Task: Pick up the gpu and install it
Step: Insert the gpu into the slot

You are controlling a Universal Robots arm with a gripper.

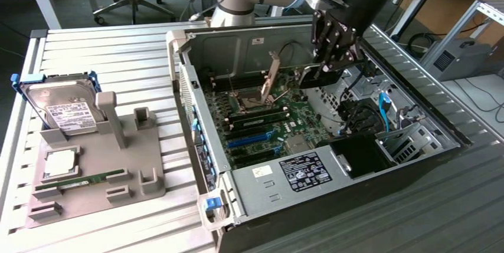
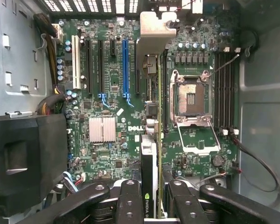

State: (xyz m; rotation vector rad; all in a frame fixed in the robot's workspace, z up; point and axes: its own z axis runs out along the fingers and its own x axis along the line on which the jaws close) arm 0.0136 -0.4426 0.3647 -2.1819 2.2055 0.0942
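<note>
My gripper (image 1: 324,71) hangs inside the open computer case (image 1: 236,200), shut on the gpu (image 1: 308,77). The gpu is a thin card with a silvery bracket (image 1: 272,79) at its far end. In the wrist view the gpu (image 2: 150,163) shows edge-on, and a black finger (image 2: 130,200) presses on each side of it. Its bracket (image 2: 155,29) reaches toward the case's rear wall. The card floats above the green motherboard (image 2: 107,88), over the strip between the blue slot (image 2: 125,65) and the CPU socket (image 2: 192,100). I cannot tell how high it is.
A grey holder (image 1: 118,176) at the exterior view's left carries a hard drive (image 1: 67,111), a CPU (image 1: 61,163) and a memory stick (image 1: 91,180). Inside the case are a black box (image 2: 28,158), cables (image 2: 261,163) and the metal case walls (image 2: 266,93).
</note>
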